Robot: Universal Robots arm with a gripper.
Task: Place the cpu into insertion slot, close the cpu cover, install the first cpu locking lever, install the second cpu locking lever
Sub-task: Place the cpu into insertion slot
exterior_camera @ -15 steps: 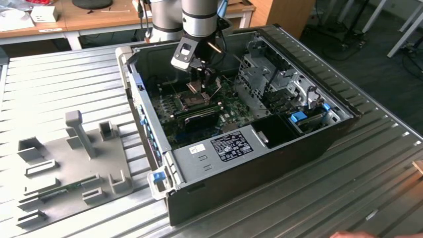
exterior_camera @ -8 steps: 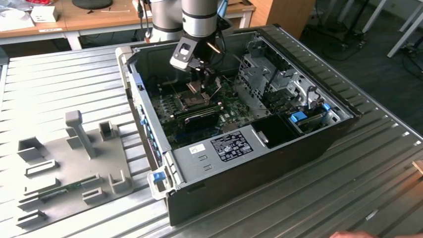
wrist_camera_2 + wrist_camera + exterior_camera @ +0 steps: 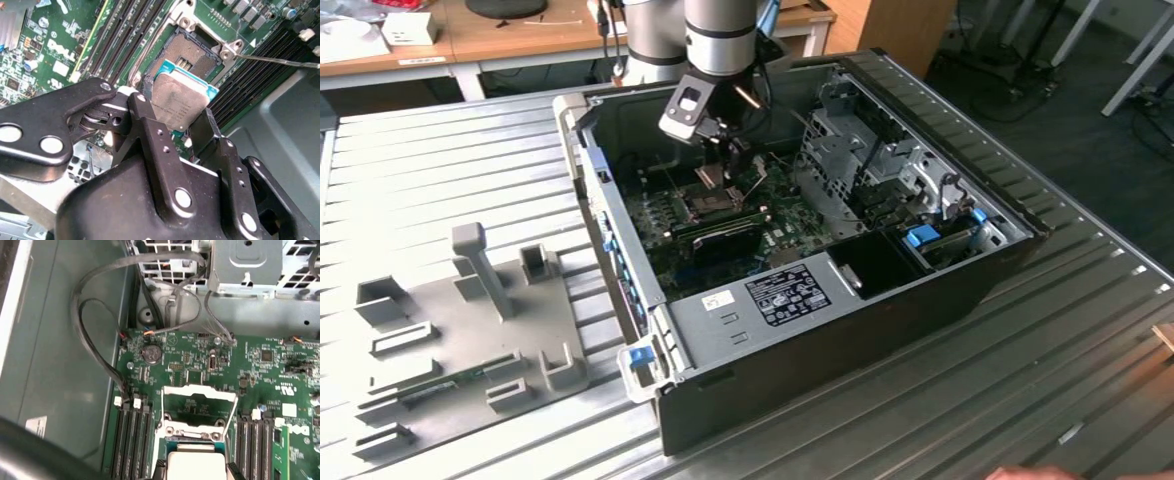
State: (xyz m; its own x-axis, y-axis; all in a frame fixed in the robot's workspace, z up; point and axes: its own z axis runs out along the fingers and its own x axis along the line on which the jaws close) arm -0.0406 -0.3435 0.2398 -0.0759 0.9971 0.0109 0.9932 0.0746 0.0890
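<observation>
Cpu [image 3: 180,102]: clamped by two opposite edges between the black fingers [image 3: 147,125] of the tool [image 3: 176,122]; dull grey metallic top facing the second wrist view, teal rim showing around it. Tool closed on the cpu. Insertion slot [image 3: 192,54]: square, dark centre, silvery rim, lying uncovered just beyond the held cpu. Cpu raised over the slot's near edge, not seated. Cpu cover [image 3: 199,389]: swung up on its hinge, standing roughly upright behind the slot in the first wrist view, green circuit board [image 3: 260,360] visible through its cut-out middle. Thin metal rod [image 3: 280,61]: running out from one corner of the slot across the neighbouring memory slots [image 3: 125,35], long and black, flanking the socket on both sides. Round coin cell [image 3: 151,354]: on the board beyond the raised cover. Exterior view: arm [image 3: 720,30] entering from 12 o'clock, tool lowered inside the computer case [image 3: 854,330], which lies on its side, open, on the ribbed metal worktop [image 3: 454,150]. Slot placed toward 10 o'clock from the case's middle, cpu held directly above it and apart from it. Metal drive cage [image 3: 847,150]: at 2 o'clock from the slot. Grey fixture tray [image 3: 467,320]: on the worktop between 8 and 9 o'clock from the case, well apart. Wooden desks [image 3: 520,40]: at 11 o'clock, beyond the worktop.
</observation>
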